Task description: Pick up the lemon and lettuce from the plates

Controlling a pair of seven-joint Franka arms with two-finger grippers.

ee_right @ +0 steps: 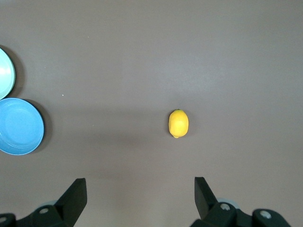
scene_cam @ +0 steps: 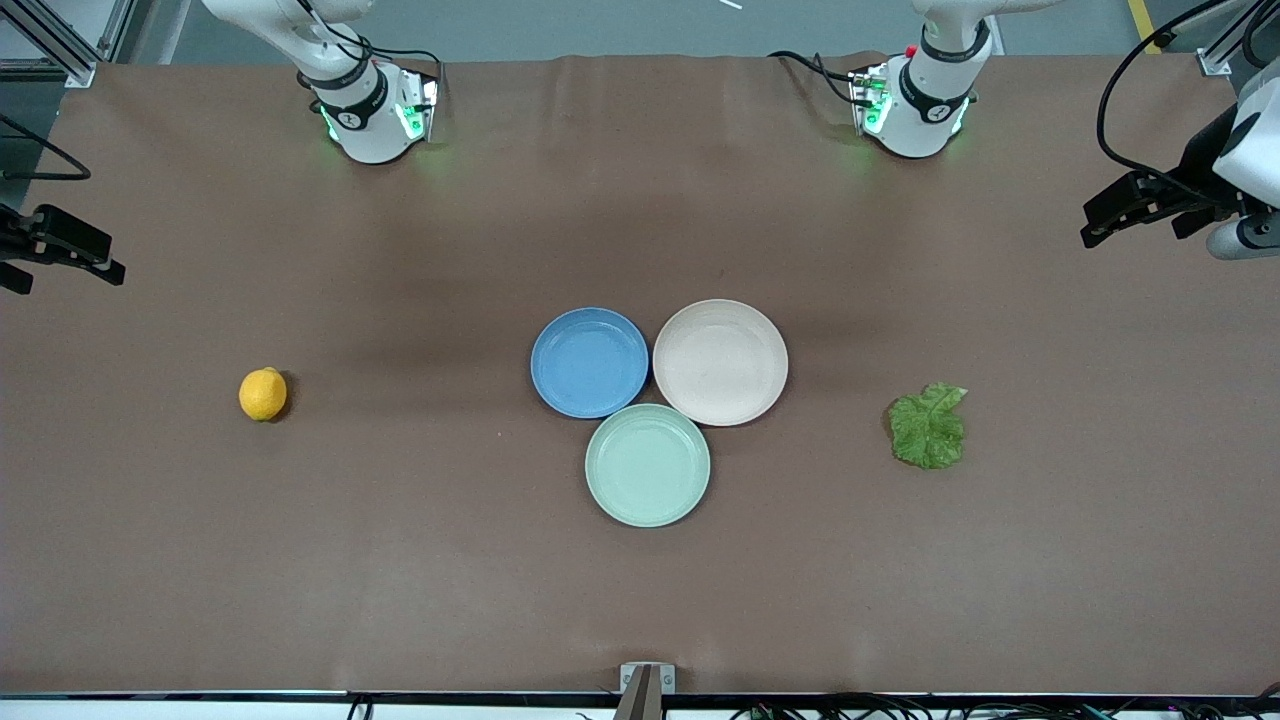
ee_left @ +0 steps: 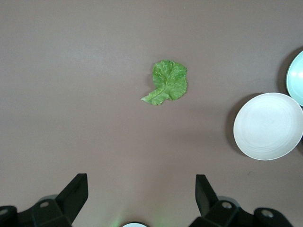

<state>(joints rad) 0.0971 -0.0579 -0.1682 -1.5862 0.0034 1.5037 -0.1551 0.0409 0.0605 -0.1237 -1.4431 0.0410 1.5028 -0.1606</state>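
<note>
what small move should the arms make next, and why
Probably none beyond staying parked. The small yellow lemon and crinkled green lettuce leaf already lie on the brown table, off the bare blue plate and cream plate. The left gripper and right gripper are open, high above.

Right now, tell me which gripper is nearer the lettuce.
Left. The left gripper hangs open over the table's left-arm end, the same end where the lettuce lies. The right gripper, also open, is at the other end, near the lemon.
</note>
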